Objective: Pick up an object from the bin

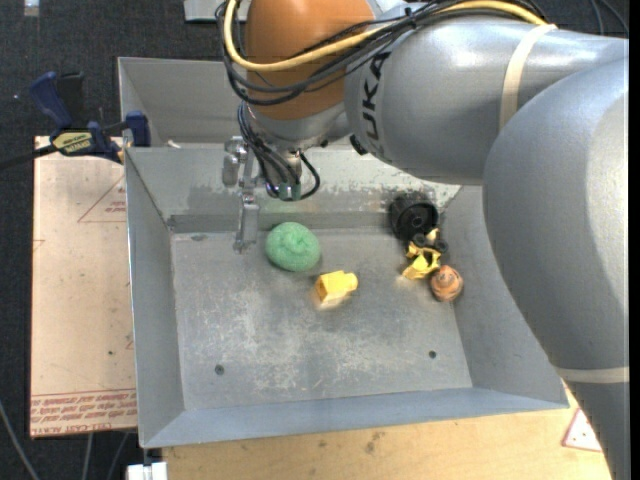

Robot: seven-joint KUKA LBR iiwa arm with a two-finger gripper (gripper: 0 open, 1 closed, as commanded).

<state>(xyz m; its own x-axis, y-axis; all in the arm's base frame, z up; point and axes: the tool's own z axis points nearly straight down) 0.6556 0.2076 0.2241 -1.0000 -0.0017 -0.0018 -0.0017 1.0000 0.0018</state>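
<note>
While the gripper (246, 213) hangs low at the far left of the grey metal bin (300, 368), just left of a green rounded lump (292, 246), I cannot tell whether it is apart or together. A clean pick probably needs it centred over the lump before closing. A small yellow block (335, 286) and a black round part (412, 215) lie further right on the scuffed floor. Dark flooring and cables surround the bin.

The thick grey seven-joint arm (500, 108) reaches in from the right and bulks across the far right of the scene. Its rounded orange wrist cover (300, 28) sits far and central, looped by yellow and black cables (250, 73). Below it, slim metal jaws hang straight down, left of centre.
</note>
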